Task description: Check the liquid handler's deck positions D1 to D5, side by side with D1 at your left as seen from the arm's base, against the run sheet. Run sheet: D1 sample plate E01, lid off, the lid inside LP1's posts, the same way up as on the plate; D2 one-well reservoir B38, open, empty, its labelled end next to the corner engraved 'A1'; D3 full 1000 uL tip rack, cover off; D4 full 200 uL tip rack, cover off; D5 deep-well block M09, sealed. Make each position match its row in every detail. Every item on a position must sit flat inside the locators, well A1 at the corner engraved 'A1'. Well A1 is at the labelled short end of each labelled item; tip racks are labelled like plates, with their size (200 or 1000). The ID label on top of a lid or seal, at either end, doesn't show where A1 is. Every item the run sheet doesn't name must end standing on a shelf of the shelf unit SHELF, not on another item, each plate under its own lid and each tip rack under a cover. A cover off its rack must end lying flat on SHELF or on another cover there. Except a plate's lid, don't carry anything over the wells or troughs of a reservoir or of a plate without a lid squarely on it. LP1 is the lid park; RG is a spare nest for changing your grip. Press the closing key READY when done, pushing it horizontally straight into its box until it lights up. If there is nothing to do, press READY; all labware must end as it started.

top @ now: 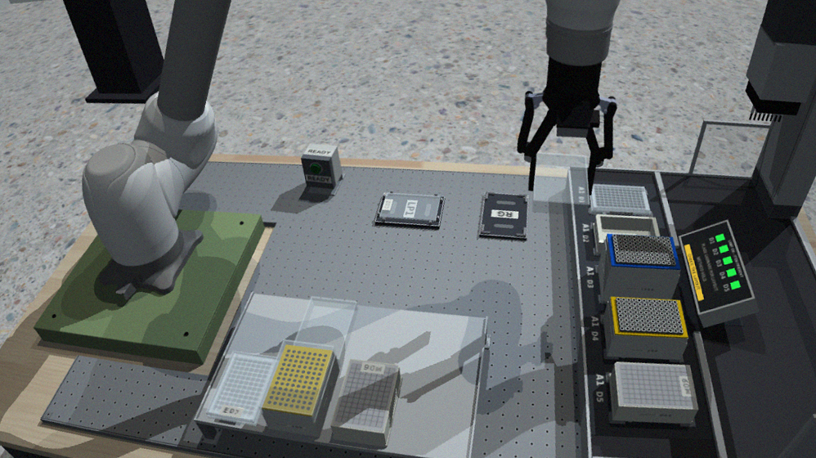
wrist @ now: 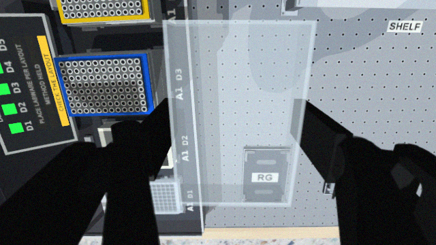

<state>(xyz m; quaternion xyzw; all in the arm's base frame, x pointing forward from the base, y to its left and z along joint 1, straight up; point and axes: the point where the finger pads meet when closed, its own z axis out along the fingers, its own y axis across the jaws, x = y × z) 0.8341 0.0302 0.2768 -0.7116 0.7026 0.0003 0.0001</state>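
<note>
My gripper [top: 566, 159] is shut on a clear tip rack cover [top: 555, 183] and holds it in the air over the table edge of the deck, between the RG nest [top: 503, 209] and position D1. In the wrist view the cover [wrist: 238, 112] spans the space between my fingers, with the RG nest seen through it. On the deck stand a lidless plate at D1 [top: 618, 198], an open reservoir at D2 [top: 626, 224], an uncovered blue rack at D3 [top: 644, 251], an uncovered yellow rack at D4 [top: 649, 316] and a block at D5 [top: 652, 390].
LP1 [top: 409, 209] holds a flat clear lid. The READY box [top: 320, 165] stands at the back. The shelf unit [top: 342, 377] carries a plate, a yellow rack, a block and a clear cover [top: 329, 314]. A status panel [top: 719, 271] and the handler's gantry [top: 809, 78] stand beyond the deck.
</note>
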